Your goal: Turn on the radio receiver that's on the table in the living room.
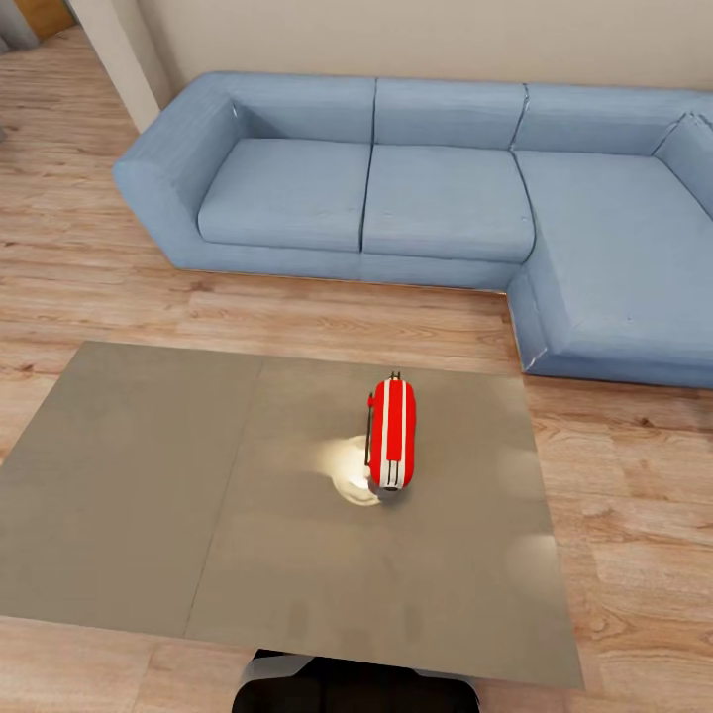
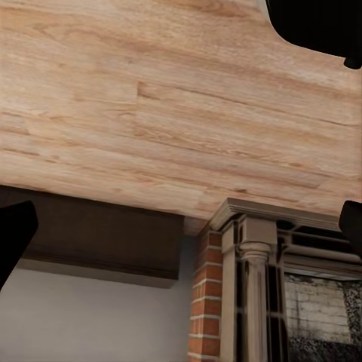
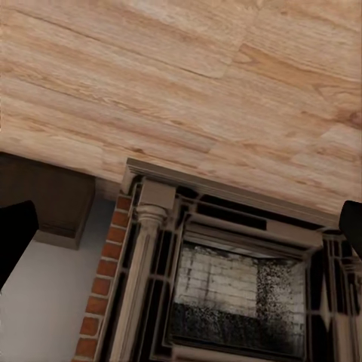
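The red radio receiver (image 1: 392,433) with white stripes lies on the right panel of the grey-taupe table (image 1: 149,495), its white end face turned toward me and its thin black handle along its left side. In the left wrist view, my left gripper (image 2: 181,241) is open, its dark fingertips (image 2: 15,234) at the frame's edges over wood floor. My right gripper (image 3: 181,241) is open too, fingertips (image 3: 15,234) wide apart, nothing between them. Neither gripper is near the radio.
A blue L-shaped sofa (image 1: 446,188) stands beyond the table, with a strip of wood plank floor (image 1: 347,317) between them. A bright light reflection (image 1: 347,465) sits beside the radio. A brick fireplace (image 3: 226,279) is in the right wrist view; my dark base (image 1: 347,688) is at the near edge.
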Tool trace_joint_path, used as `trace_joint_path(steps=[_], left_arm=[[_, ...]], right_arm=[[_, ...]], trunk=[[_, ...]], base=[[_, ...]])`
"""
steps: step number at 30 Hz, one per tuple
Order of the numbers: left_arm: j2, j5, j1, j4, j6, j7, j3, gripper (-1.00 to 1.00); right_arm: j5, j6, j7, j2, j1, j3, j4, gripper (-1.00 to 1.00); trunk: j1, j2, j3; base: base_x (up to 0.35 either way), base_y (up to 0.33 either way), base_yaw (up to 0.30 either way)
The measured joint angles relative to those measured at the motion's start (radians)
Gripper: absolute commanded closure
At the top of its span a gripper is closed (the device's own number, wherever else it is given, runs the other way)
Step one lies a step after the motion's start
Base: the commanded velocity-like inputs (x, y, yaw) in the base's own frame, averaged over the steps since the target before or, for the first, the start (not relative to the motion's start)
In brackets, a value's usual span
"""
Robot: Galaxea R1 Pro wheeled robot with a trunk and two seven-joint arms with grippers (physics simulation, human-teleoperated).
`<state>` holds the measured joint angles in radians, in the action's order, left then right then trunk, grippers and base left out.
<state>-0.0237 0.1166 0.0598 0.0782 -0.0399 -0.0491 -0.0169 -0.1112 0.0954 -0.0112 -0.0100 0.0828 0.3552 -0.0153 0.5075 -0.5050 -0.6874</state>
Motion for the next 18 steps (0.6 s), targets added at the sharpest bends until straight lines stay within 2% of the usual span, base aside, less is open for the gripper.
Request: trace_joint_path(steps=[18], left_arm=[[0.001,0.000,0.000,0.000,0.000,0.000,0.000,-1.00]], right_arm=[[-0.004,0.004,-0.002,-0.002,0.000,-0.001,0.000,-1.00]], trunk=[[0.000,0.000,0.000]], base=[[0.000,0.000,0.000]])
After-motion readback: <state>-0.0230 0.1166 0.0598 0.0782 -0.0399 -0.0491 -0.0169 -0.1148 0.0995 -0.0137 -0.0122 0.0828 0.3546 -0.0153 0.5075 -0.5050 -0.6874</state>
